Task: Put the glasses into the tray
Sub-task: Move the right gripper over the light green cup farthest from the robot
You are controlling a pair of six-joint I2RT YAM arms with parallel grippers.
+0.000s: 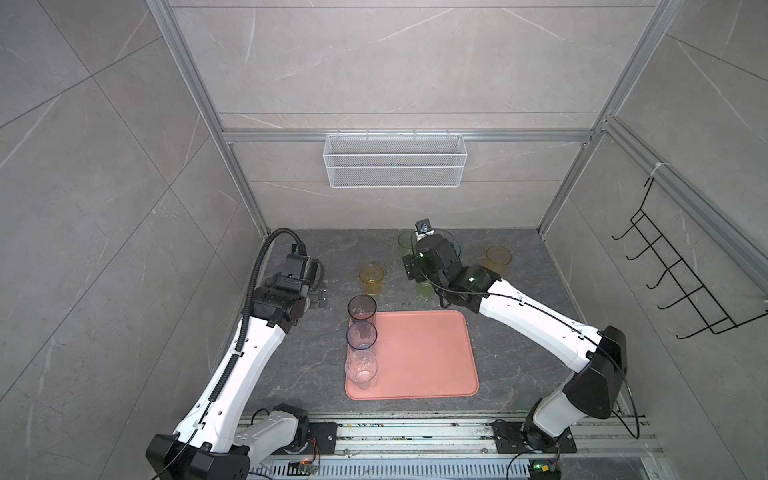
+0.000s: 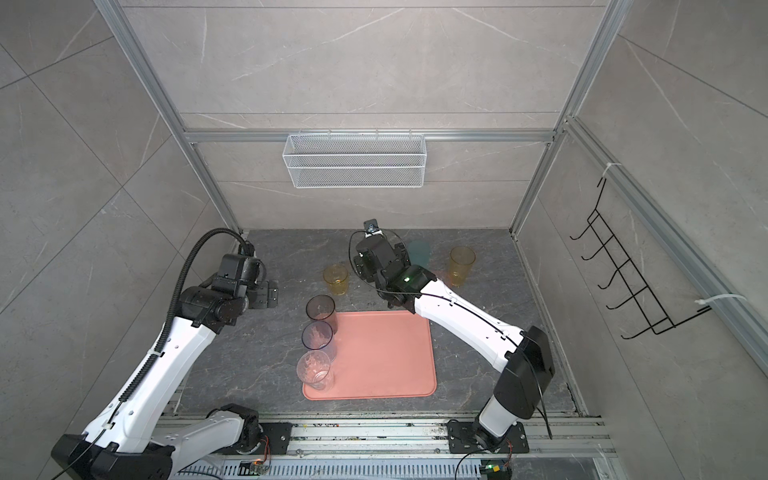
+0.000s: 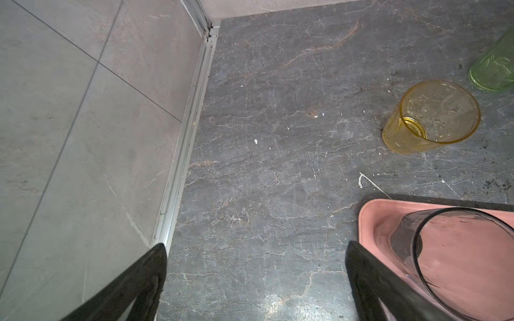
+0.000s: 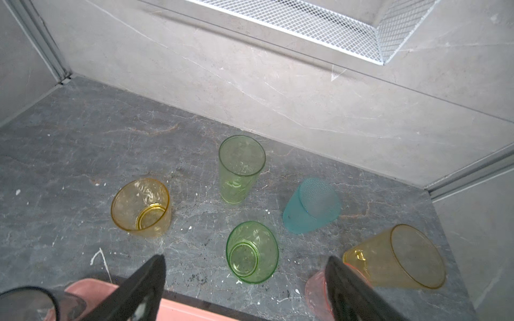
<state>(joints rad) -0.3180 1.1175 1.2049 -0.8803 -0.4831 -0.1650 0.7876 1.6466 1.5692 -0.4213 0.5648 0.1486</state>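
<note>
- Glasses [image 1: 361,336]: three are standing upright in a row along the left edge of the tray [image 1: 428,357], with the grey glass [image 1: 362,309] far, the blue glass [image 1: 362,343] in the middle and the clear glass [image 1: 360,368] near.
- Six are sitting on the floor beyond the tray's far edge: amber glass [image 4: 140,208], yellow-green glass [image 4: 240,169], green glass [image 4: 251,253], teal glass [image 4: 311,205], orange glass [image 4: 395,257], pink glass [image 4: 315,289].
- Left gripper [image 3: 256,246] is hanging just left of the tray's far left corner, jaws spread wide, holding nothing.
- Right gripper [image 4: 246,258] is hovering over the far group, jaws spread, nothing between them. The green glass is lying just ahead of the fingertips, so it is probably the next pick.
- Doing it well: centring the jaws on the green glass before lowering, gripping low enough that it is not tipping, and closing gently, since the thin wall is likely flexing or slipping. Also watching the pink glass, which is just beside one finger.
- Setting down: aiming for bare tray right of the row, clear of the three.
- Writing: nothing readable is showing. Faint moulded marks on the yellow-green glass are too blurred.
</note>
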